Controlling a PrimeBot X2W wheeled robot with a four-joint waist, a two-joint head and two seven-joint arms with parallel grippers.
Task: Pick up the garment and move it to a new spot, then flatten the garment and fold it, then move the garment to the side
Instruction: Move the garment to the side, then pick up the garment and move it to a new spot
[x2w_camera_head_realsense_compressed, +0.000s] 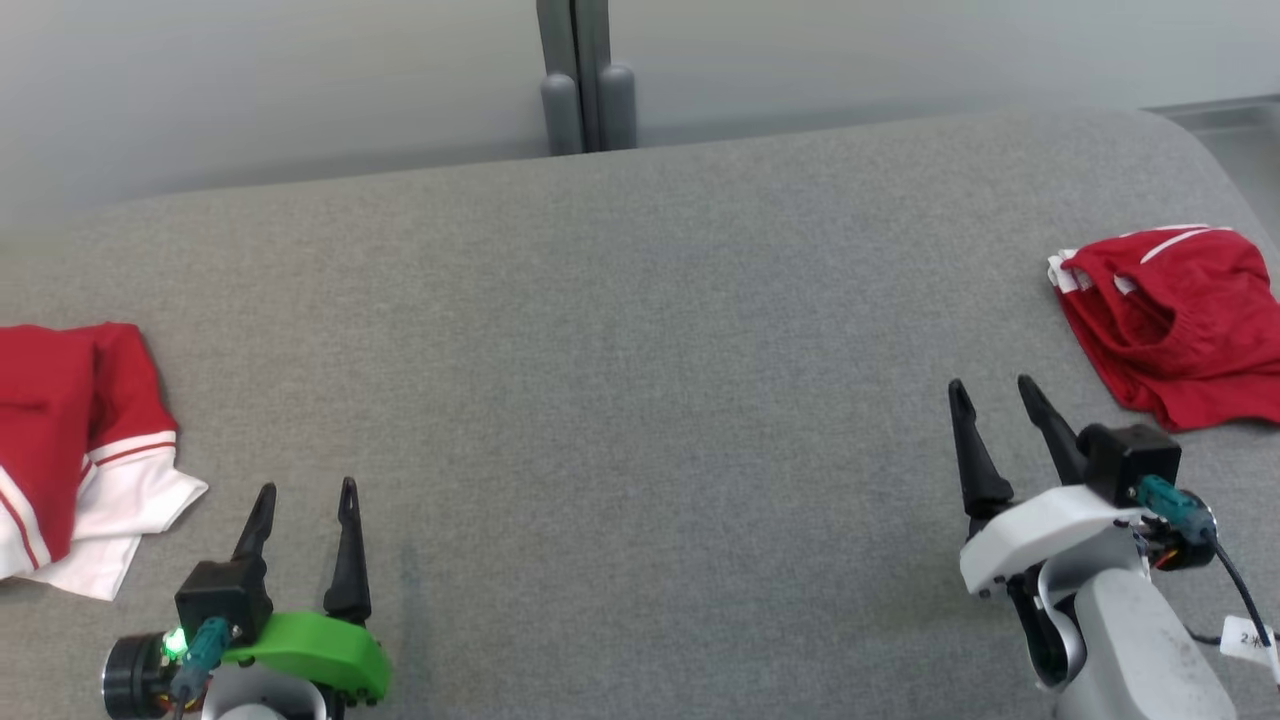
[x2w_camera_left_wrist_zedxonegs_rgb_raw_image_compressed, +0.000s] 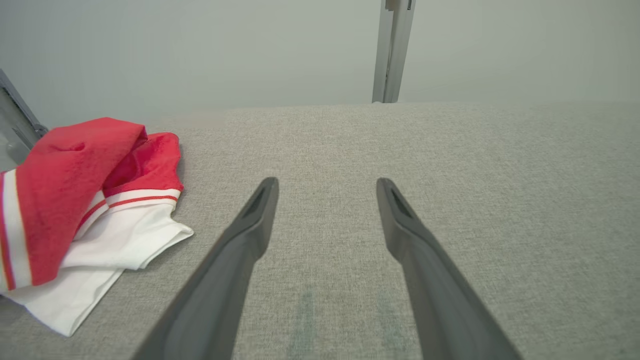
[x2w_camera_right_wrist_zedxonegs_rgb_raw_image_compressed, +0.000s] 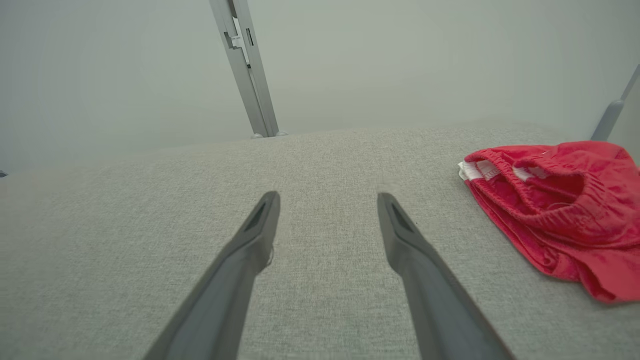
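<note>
Two crumpled garments lie on the grey padded table (x2w_camera_head_realsense_compressed: 640, 330). A red and white garment (x2w_camera_head_realsense_compressed: 70, 440) (x2w_camera_left_wrist_zedxonegs_rgb_raw_image_compressed: 75, 210) sits at the left edge, folded over itself, with white sleeve cloth spread toward my left gripper. A red garment with an elastic waistband (x2w_camera_head_realsense_compressed: 1170, 320) (x2w_camera_right_wrist_zedxonegs_rgb_raw_image_compressed: 555, 205) lies bunched at the right edge. My left gripper (x2w_camera_head_realsense_compressed: 308, 485) (x2w_camera_left_wrist_zedxonegs_rgb_raw_image_compressed: 327, 181) is open over bare table, to the right of the red and white garment. My right gripper (x2w_camera_head_realsense_compressed: 991, 381) (x2w_camera_right_wrist_zedxonegs_rgb_raw_image_compressed: 328, 195) is open too, just left of the red garment and not touching it.
A grey post (x2w_camera_head_realsense_compressed: 587, 80) stands behind the table's far edge against a pale wall. The table's right corner is rounded, with a grey frame (x2w_camera_head_realsense_compressed: 1230, 130) beyond it. Bare grey surface stretches between the two grippers.
</note>
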